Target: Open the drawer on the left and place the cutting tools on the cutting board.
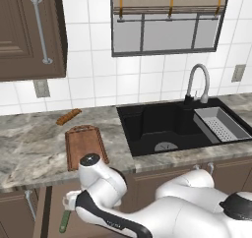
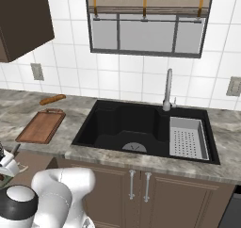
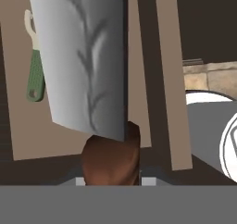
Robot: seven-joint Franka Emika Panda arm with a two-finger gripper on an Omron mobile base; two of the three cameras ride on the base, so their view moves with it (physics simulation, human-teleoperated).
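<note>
My claw (image 3: 111,174) grips the cleaver (image 3: 83,56) by its brown handle, blade rising just ahead; the green peeler (image 3: 35,75) lies left in the drawer (image 3: 69,144).

You see a pale grey blade (image 3: 81,61) with darker branching streaks, a green-handled peeler (image 3: 34,75), and a reddish-brown cutting board (image 1: 84,146) on the grey-veined marble surface (image 1: 29,148).

The big grey blade (image 3: 81,56) runs off the top of the hand view, and its brown handle (image 3: 111,160) sinks into the bottom. The blade covers part of the green peeler (image 3: 34,77) behind it. In the left base view, the white arm (image 1: 98,183) hides the near end of the cutting board (image 1: 83,143) and much of the open drawer (image 1: 42,207) below the board.
</note>
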